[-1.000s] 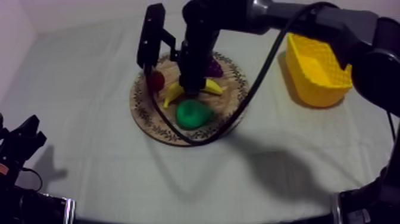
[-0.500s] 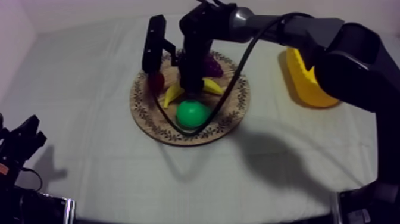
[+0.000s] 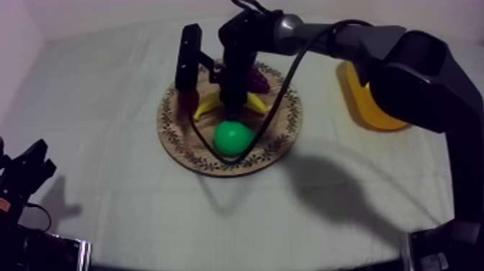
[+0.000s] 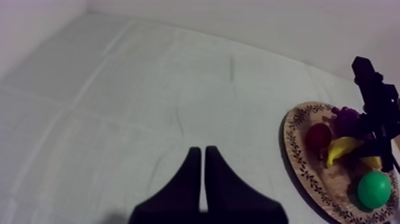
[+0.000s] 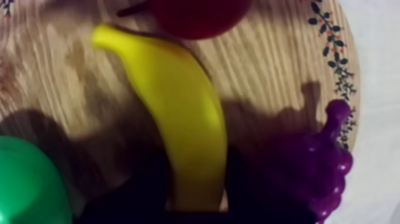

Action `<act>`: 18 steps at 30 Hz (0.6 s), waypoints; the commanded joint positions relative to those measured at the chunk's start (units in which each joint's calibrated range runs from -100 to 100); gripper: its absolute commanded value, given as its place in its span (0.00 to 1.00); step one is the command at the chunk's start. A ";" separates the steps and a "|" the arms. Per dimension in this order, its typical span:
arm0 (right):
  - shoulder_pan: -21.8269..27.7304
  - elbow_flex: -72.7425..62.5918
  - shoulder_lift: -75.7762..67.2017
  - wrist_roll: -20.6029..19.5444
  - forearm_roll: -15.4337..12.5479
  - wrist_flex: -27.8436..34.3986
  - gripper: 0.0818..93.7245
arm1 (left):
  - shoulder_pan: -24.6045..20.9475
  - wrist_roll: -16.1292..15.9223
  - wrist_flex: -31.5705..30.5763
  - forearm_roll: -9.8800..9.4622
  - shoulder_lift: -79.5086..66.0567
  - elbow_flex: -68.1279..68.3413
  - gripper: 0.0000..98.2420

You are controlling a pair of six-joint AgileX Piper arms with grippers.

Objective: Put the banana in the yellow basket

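Yellow banana (image 5: 190, 119) lies on the board (image 5: 286, 59), about the middle of it, with the small red fruit (image 5: 196, 15) just left of it, the grapes (image 5: 327, 161) just beyond it to the far right and the pear (image 3: 232, 137) on its near side. Right gripper (image 3: 232, 101) stands straight down on it, a black finger hard against each flank, so I judge the jaws pinched on the banana around mid-length, and it is not yet lifted. Left gripper (image 4: 199, 149) rests at the near left, jaws pressed together on nothing. Basket (image 3: 364, 101) sits at the far right, well apart from the board.

Risks, as I judge them: the skin is smooth and curved, so a light pinch could let it slide or swing as it rises. A low carry rightward could clip the grapes or catch the basket wall. Letting go too soon would drop it on the cloth short of the basket
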 commanded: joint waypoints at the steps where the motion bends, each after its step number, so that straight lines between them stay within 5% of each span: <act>1: -0.06 0.09 -0.66 0.11 -0.19 0.00 0.18 | -0.01 0.00 0.00 0.00 0.00 -0.04 0.00; 18: 3.36 11.54 -30.36 -2.16 -0.13 -0.73 0.15 | -0.01 0.00 0.00 0.00 0.00 -0.04 0.00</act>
